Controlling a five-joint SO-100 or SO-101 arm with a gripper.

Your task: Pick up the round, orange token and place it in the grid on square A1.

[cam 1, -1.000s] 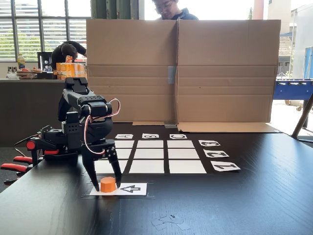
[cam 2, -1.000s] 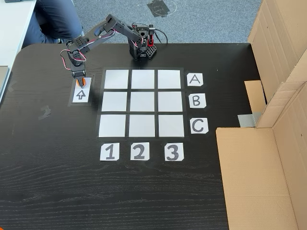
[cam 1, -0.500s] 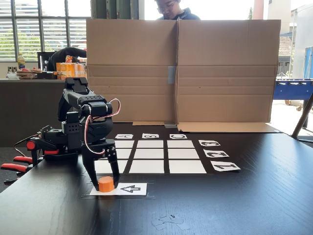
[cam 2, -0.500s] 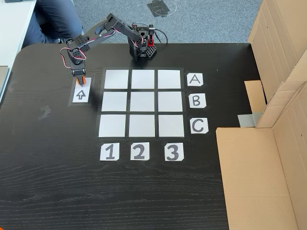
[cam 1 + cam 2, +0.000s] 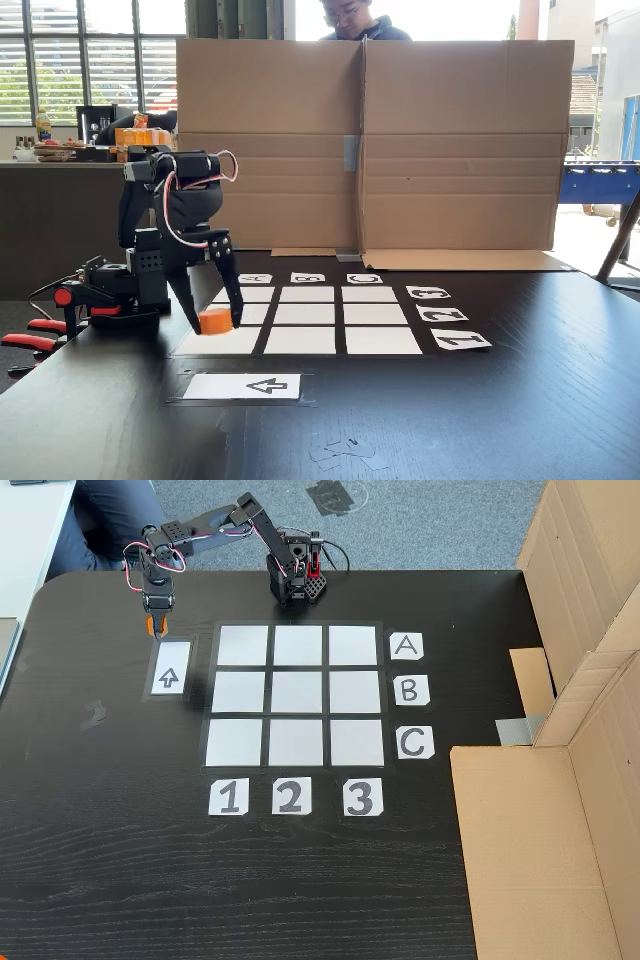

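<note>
My gripper (image 5: 216,325) hangs above the table with its fingers pointing down, shut on the orange token (image 5: 214,320). In the fixed view from above, the gripper (image 5: 152,628) and token (image 5: 150,631) hover just beyond the far end of the white arrow card (image 5: 169,667), left of the grid (image 5: 295,695). Square A1 (image 5: 243,645) is the grid's top-left cell there, to the right of the token. From the low fixed view, A1 (image 5: 235,343) is the near-left cell of the grid (image 5: 330,315), just below and behind the held token. The arrow card (image 5: 243,386) lies bare.
The arm's base (image 5: 295,580) stands at the table's far edge. A tall cardboard wall (image 5: 370,140) closes off the table behind the grid, with a person behind it. Cardboard sheets (image 5: 560,780) lie along the right side. Red-handled clamps (image 5: 30,340) sit at the left table edge.
The gripper closed on the token on the arrow card, lifted it clear and carried it nearly straight up. The card now lies bare.
</note>
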